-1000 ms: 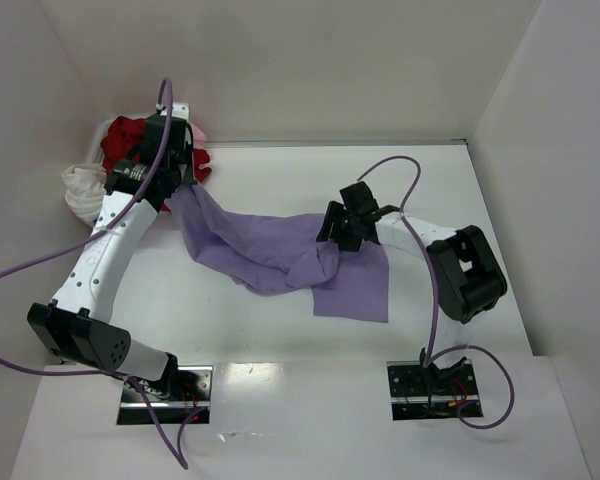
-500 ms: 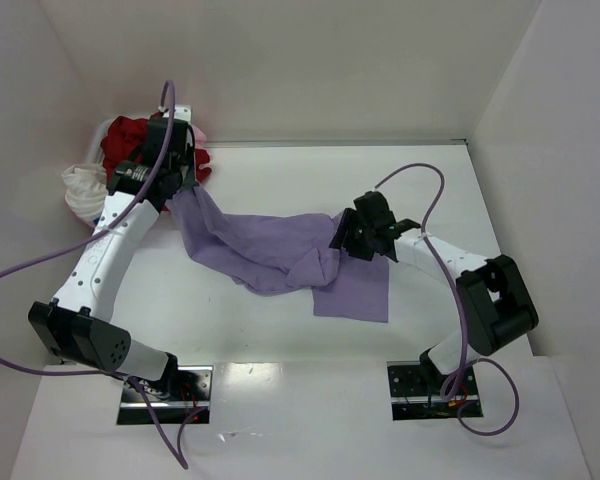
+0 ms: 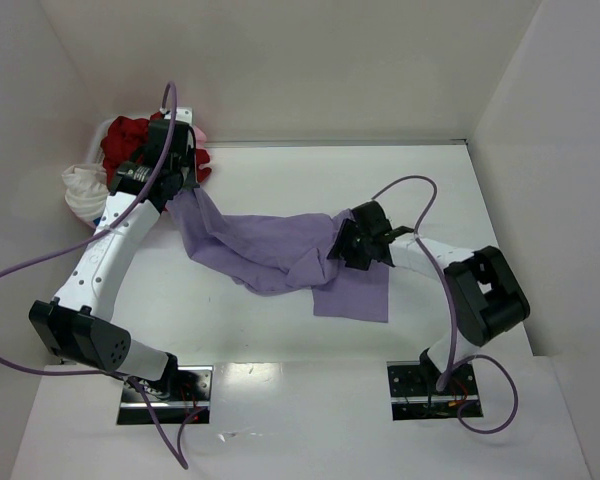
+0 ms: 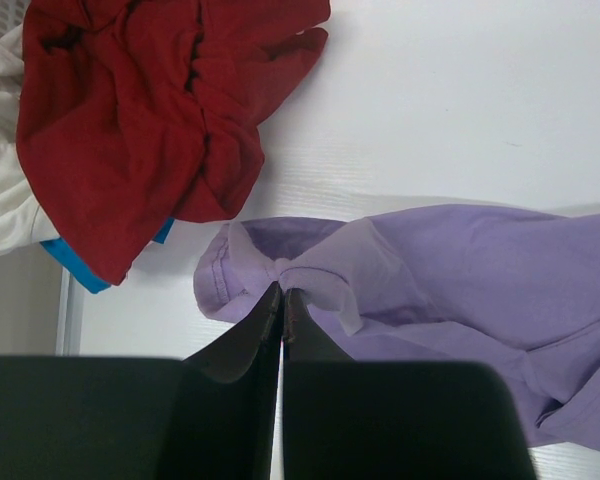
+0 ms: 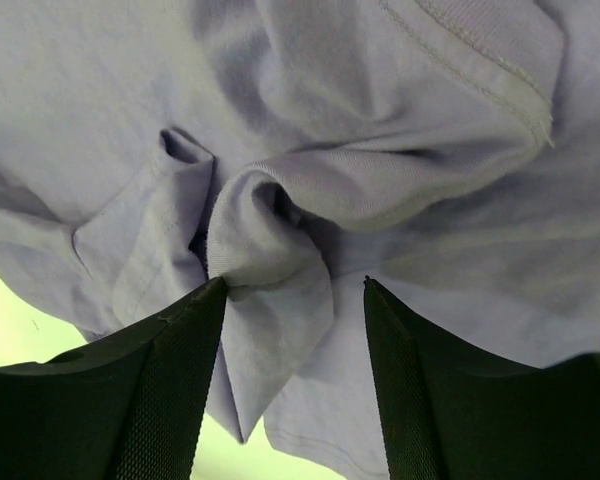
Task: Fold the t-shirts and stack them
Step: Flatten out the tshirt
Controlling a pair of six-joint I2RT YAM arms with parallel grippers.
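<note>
The lavender-purple soft cloth t-shirt (image 3: 270, 255) lies rumpled across the middle of the white bench (image 3: 430, 180), stretched between the two arms. At its 10 o'clock end the left pincer (image 4: 282, 292) is clenched on a pinched fold of the hem. At its 3 o'clock end the right pincer (image 5: 293, 287) is released, its fingers spread on either side of a bunched fold. A crumpled bright red cloth t-shirt (image 4: 140, 120) and a white cloth t-shirt (image 4: 0, 200) are heaped at the bench's 10 o'clock corner.

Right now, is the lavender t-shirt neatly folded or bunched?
Bunched: the lavender t-shirt lies twisted and wrinkled on the table, one end pinched by the left end effector.
</note>
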